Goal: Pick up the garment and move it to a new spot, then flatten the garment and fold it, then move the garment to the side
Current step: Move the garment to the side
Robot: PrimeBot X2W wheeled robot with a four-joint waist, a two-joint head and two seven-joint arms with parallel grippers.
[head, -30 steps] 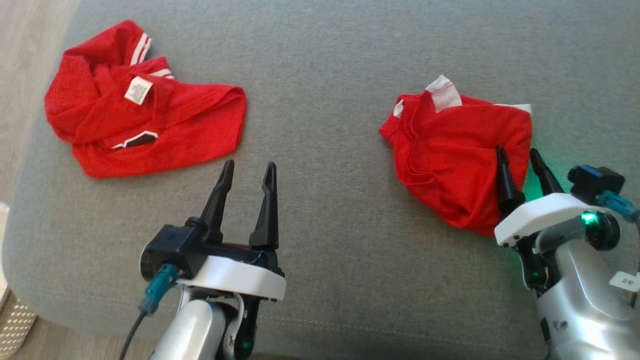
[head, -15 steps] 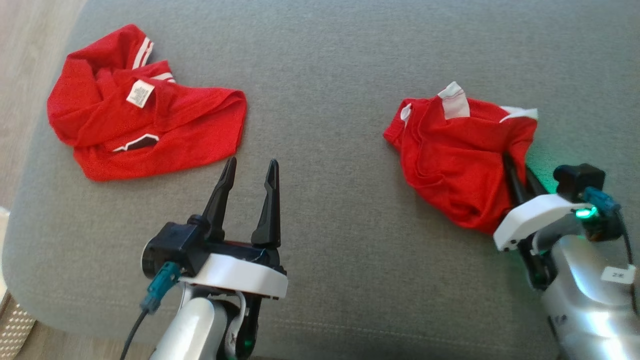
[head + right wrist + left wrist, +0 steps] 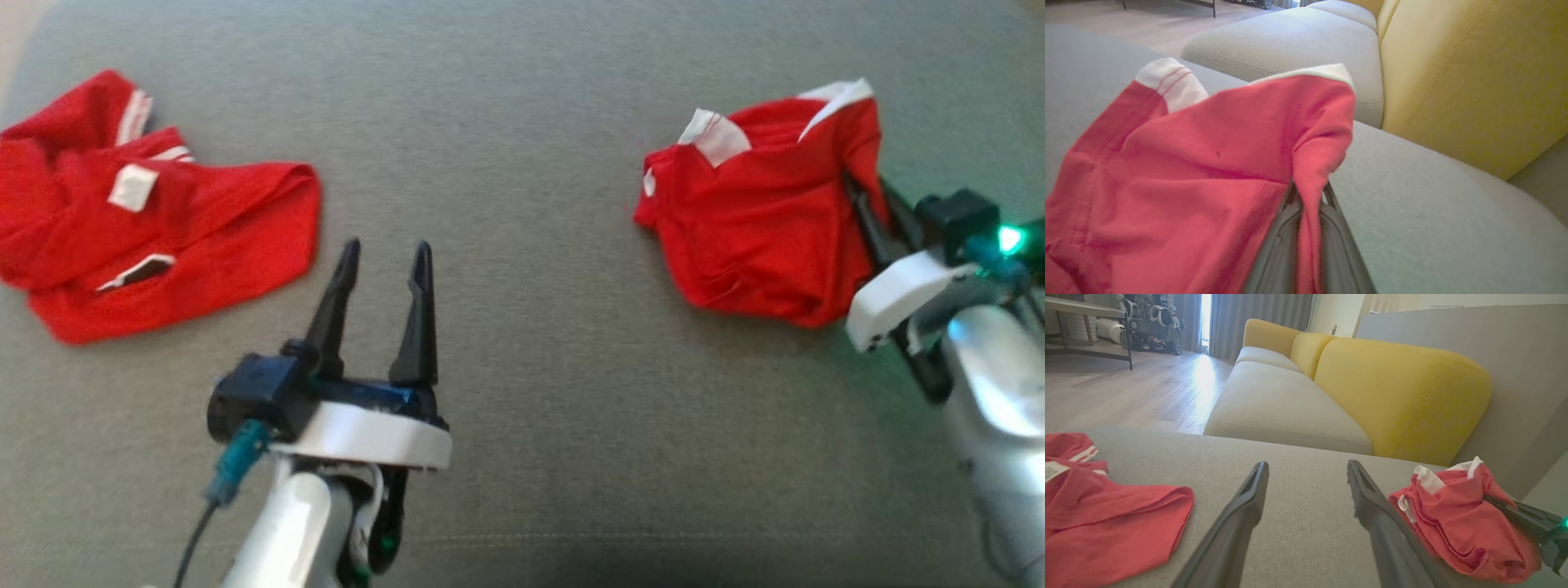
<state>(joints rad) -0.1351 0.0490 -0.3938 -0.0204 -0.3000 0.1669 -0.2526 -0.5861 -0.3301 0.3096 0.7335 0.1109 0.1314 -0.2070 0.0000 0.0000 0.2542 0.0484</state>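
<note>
Jaws of the right gripper, spread a second ago, are now pinched shut on the garment at far right; pick-up is judged begun. Left gripper is held wide, empty.

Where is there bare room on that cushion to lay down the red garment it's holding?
Free: the grey cushion between the labelled garment and the held garment, beyond the left gripper. Crowded: both ends, where those garments lie and the right gripper pinches.
</note>
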